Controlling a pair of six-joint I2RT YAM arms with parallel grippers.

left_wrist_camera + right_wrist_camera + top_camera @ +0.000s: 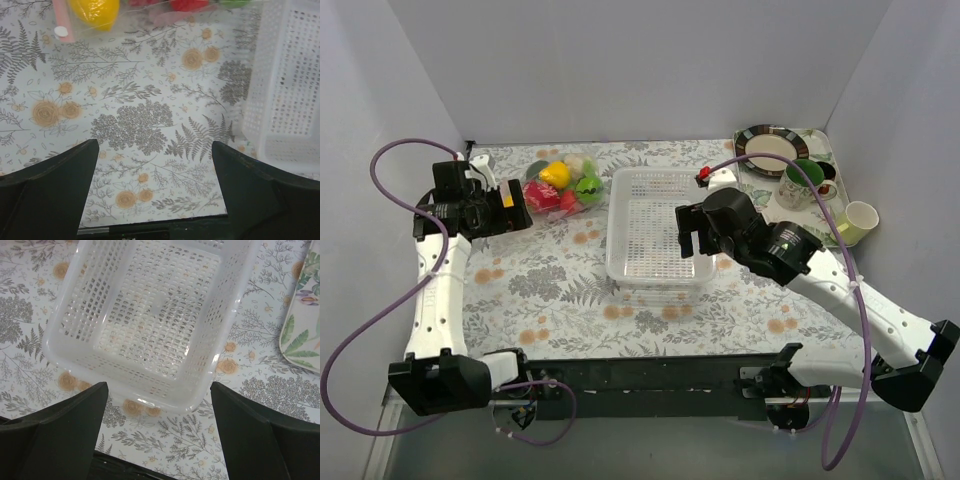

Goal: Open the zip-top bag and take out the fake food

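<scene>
The zip-top bag [560, 190] lies on the floral table at the back left, with the fake food inside: a yellow lemon [555, 174], red pieces [542, 196], a green piece [588, 185] and a whitish one [578, 160]. In the left wrist view its pink zip strip [62, 20] and the lemon [95, 11] show at the top edge. My left gripper [515, 215] is open and empty, just left of the bag, above bare table [155, 165]. My right gripper [692, 232] is open and empty, above the basket's near rim [159, 410].
A white perforated basket [655, 235] stands in the middle, empty, also in the right wrist view [165, 400] and the left wrist view [290, 75]. A leaf-patterned tray [820, 150] at the back right holds a plate and a green mug [800, 185]. A pale cup [860, 220] stands beside it.
</scene>
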